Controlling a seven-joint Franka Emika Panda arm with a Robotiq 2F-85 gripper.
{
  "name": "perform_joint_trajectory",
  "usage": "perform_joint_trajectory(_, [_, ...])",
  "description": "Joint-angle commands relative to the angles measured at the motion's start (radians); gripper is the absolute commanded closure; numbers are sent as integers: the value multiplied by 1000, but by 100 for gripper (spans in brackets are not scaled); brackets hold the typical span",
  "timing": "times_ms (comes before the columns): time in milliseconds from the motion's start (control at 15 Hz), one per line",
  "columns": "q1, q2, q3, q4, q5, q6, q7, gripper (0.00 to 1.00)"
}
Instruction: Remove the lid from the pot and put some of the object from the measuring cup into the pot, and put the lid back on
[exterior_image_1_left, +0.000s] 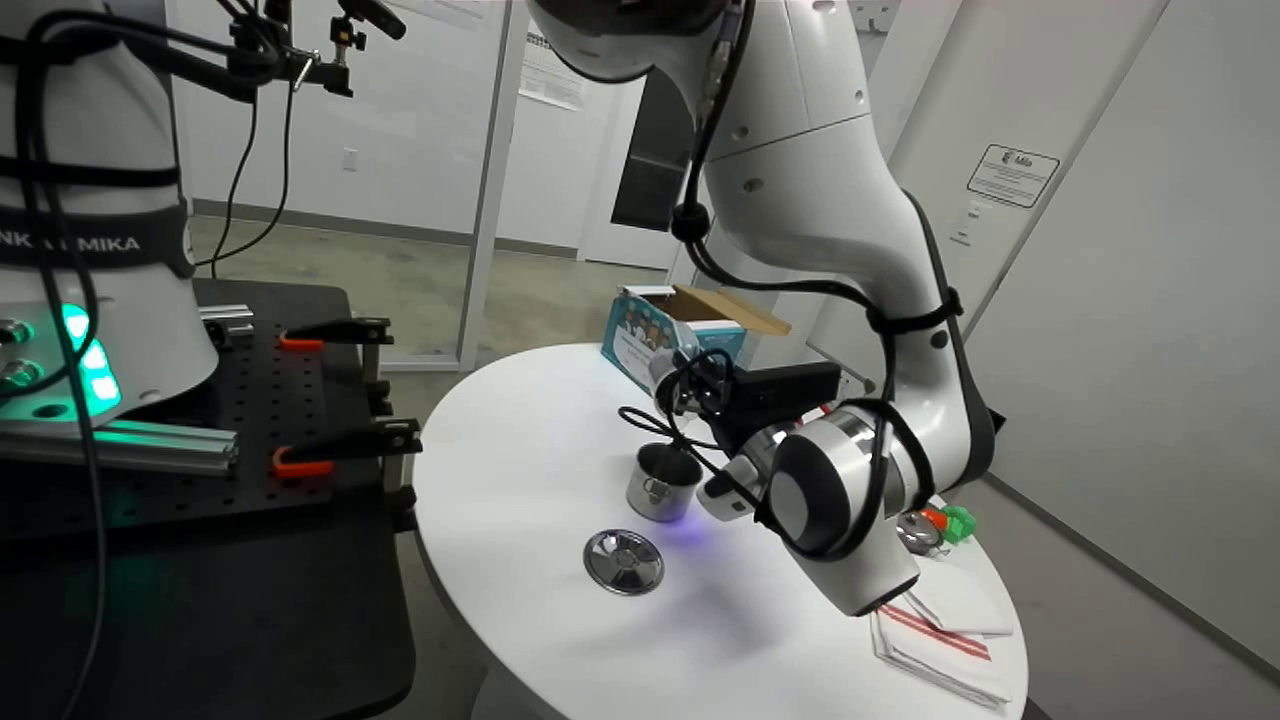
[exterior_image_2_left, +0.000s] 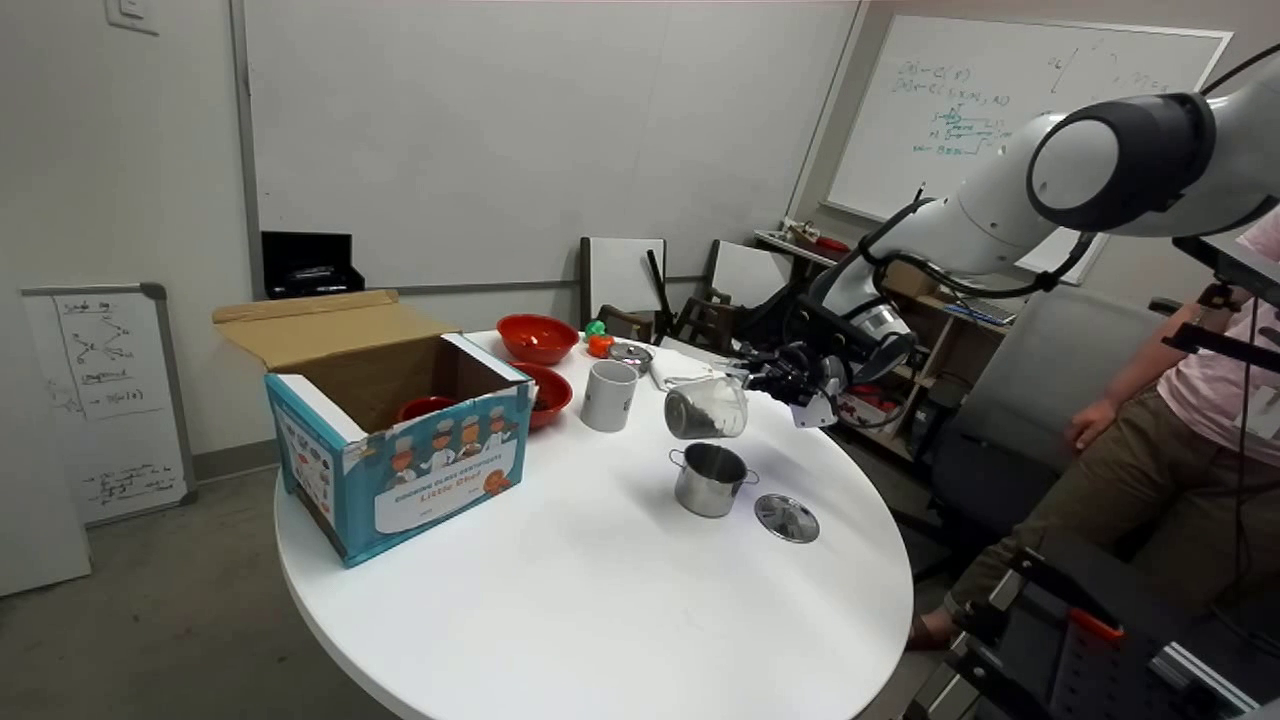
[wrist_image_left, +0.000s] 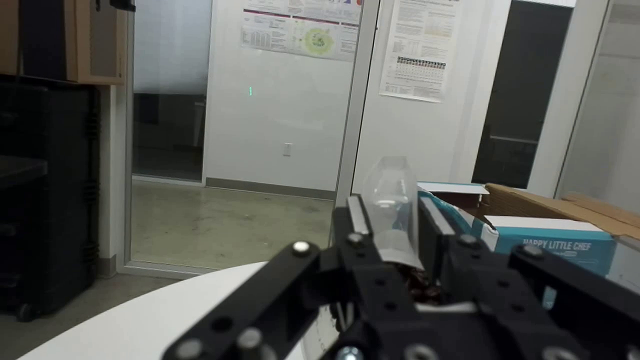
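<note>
The clear measuring cup (exterior_image_2_left: 707, 408) is in the air just above the silver pot (exterior_image_2_left: 709, 488). It looks tilted, and dark contents lie in its lower part. My gripper (wrist_image_left: 392, 215) is shut on clear plastic of the cup (wrist_image_left: 389, 200), with dark reddish-brown pieces behind the fingers. The gripper also shows in an exterior view (exterior_image_2_left: 750, 375), at the cup's side. The pot stands upright and uncovered on the table, also in an exterior view (exterior_image_1_left: 663, 490). Its inside is too dark to tell what it holds. The lid (exterior_image_1_left: 624, 562) lies flat beside the pot (exterior_image_2_left: 787, 518).
A blue cardboard box (exterior_image_2_left: 400, 450) with open flaps stands on the white round table (exterior_image_2_left: 560, 620). A white mug (exterior_image_2_left: 608, 395) and red bowls (exterior_image_2_left: 538, 338) stand behind the pot. A second silver item (exterior_image_2_left: 630, 357), vegetables (exterior_image_2_left: 600, 345) and folded cloths (exterior_image_1_left: 940, 640) lie at the far edge.
</note>
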Motion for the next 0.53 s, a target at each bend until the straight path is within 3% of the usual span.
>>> perform_joint_trajectory(0, [-10,32,5,48,25,-53,30,93])
perform_joint_trajectory(467, [-16,53,8,67,31,-96,30,93])
